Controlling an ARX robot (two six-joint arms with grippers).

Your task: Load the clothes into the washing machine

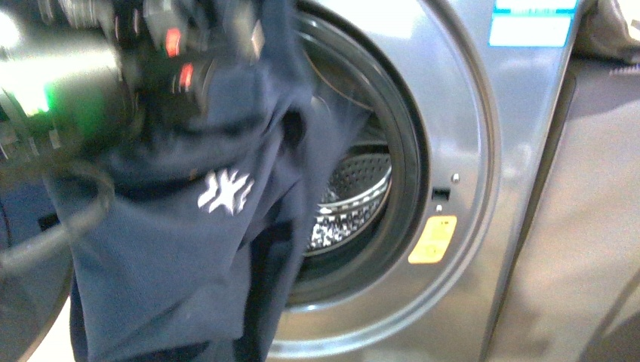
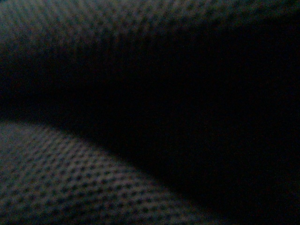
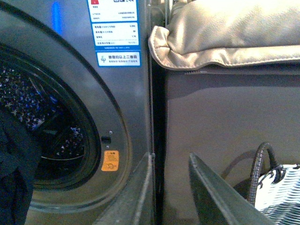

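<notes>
clothes (image 1: 189,249) drape before silver-grey washing machine (image 1: 475,136); right claw (image 3: 171,159) spread; left claw (image 1: 181,75) blurred, gripping the clothes.

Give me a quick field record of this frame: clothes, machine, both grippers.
clothes: navy, hanging across the drum opening, mostly outside
washing machine: drum visible, shown part bare
left gripper: blurred, gripping the clothes
right gripper: open, empty, beside the machine
left wrist view: dark
</notes>
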